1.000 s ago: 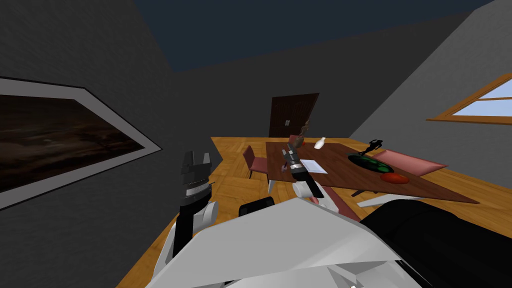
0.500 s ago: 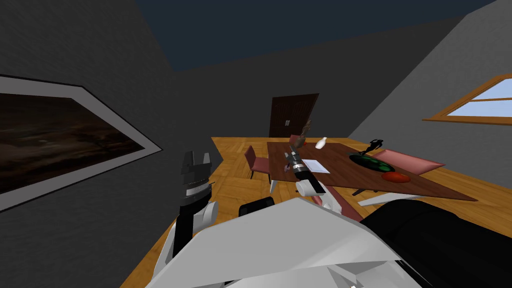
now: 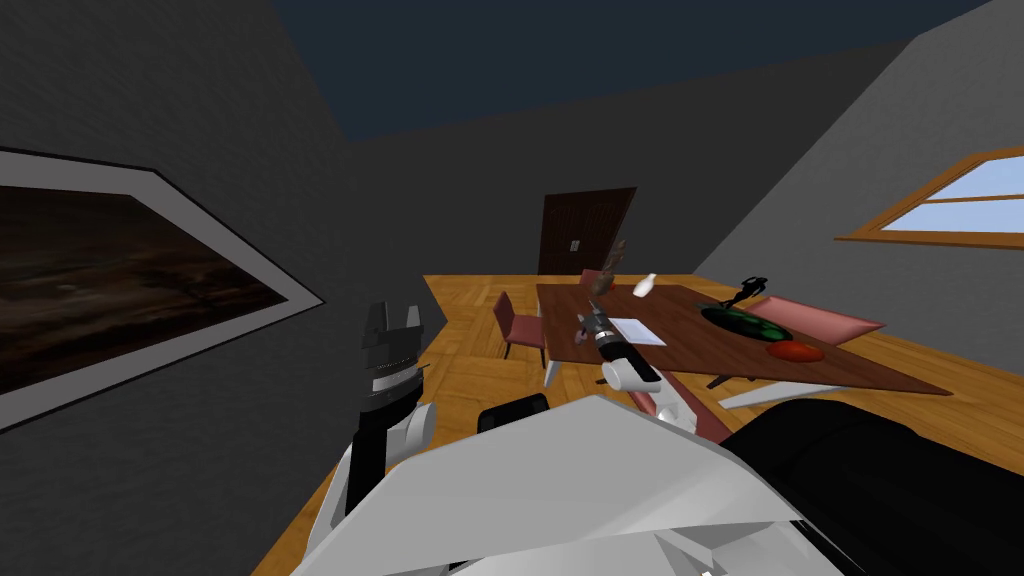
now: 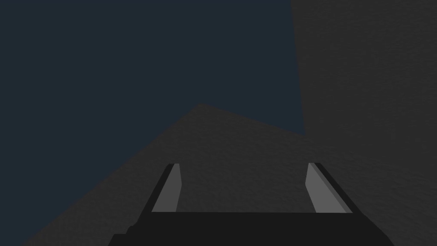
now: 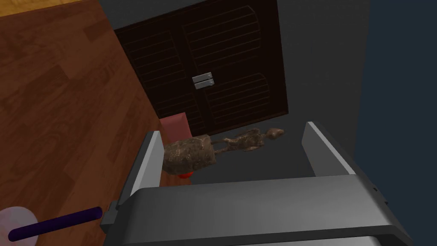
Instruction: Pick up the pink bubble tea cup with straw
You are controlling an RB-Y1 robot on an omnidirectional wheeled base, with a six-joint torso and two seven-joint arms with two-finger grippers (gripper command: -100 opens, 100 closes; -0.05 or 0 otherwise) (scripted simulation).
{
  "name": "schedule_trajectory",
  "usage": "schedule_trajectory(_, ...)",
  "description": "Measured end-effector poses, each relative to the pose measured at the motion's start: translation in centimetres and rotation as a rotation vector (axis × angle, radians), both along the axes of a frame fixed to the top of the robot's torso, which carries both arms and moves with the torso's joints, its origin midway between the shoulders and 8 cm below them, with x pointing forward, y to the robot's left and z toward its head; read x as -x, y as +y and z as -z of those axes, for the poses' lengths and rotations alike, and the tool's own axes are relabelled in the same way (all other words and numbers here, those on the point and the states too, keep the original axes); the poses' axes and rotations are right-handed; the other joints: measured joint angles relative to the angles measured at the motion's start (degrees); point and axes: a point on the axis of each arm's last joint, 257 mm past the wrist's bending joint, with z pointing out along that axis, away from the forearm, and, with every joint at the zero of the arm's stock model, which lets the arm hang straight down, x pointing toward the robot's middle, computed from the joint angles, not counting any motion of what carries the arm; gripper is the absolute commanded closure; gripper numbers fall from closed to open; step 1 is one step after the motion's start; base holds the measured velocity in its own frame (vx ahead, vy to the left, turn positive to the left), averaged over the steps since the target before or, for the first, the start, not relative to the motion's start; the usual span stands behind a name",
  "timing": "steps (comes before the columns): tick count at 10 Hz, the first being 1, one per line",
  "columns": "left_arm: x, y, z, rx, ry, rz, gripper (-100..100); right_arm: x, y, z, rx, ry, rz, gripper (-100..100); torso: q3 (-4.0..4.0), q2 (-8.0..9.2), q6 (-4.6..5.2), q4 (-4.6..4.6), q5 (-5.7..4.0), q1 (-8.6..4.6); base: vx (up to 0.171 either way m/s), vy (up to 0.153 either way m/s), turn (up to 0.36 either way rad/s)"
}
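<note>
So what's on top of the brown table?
A white bottle, paper, a green dish, a red thing, a brown statue and the pink cup. The right end effector covers the tabletop under it.

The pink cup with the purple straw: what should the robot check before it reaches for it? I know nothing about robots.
1. The right gripper is open: ok, its fingers stand wide apart above the table.
2. The cup is between them: not ok, it sits off to one side, outside one finger.
3. The straw is out of the way: cannot tell, it lies close by that finger.
4. The cup is upright: cannot tell.
5. Nothing gripped by mistake: ok, the brown figurine stands farther off.
6. The left gripper is free: ok, open and empty.
</note>
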Motion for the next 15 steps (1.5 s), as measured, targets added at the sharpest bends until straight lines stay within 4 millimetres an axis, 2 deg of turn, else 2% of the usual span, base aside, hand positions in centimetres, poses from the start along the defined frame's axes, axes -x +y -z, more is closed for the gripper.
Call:
schedule_trajectory(2,0.0,0.0,0.0,0.0,0.0,0.0,0,0.8,-2.4,2.1,-0.071,0.051,0.031,-100,0.03,0.05,0.01,0.01,-0.01,-0.06,0.024,0.078,-0.022)
schedule_trajectory(3,0.0,0.0,0.0,0.0,0.0,0.0,0,1.0,-2.9,2.9,-0.099,0.067,0.042,-100,0.03,0.05,-0.01,0.02,-0.02,-0.13,0.019,0.065,-0.031)
schedule_trajectory(4,0.0,0.0,0.0,0.0,0.0,0.0,0,0.9,-4.1,3.6,-0.136,0.084,0.06,-100,0.03,0.05,0.0,0.02,-0.03,-0.16,0.018,0.055,-0.016)
schedule_trajectory(6,0.0,0.0,0.0,0.0,0.0,0.0,0,2.0,-5.8,5.5,-0.204,0.127,0.09,-100,0.05,0.08,0.0,0.02,-0.03,-0.15,0.016,0.066,-0.026)
schedule_trajectory(8,0.0,0.0,0.0,0.0,0.0,0.0,0,2.3,-7.0,6.9,-0.274,0.156,0.121,-100,0.05,0.08,0.0,0.02,-0.03,-0.15,0.005,0.075,-0.037)
schedule_trajectory(12,0.0,0.0,0.0,0.0,0.0,0.0,0,4.9,-10.3,11.8,-0.473,0.246,0.213,-100,0.03,0.04,0.0,0.01,-0.02,-0.13,0.019,0.066,-0.037)
schedule_trajectory(15,0.0,0.0,0.0,0.0,0.0,0.0,0,6.3,-11.8,14.3,-0.591,0.292,0.267,-100,0.07,0.12,-0.01,0.03,-0.04,-0.28,0.0,0.036,-0.031)
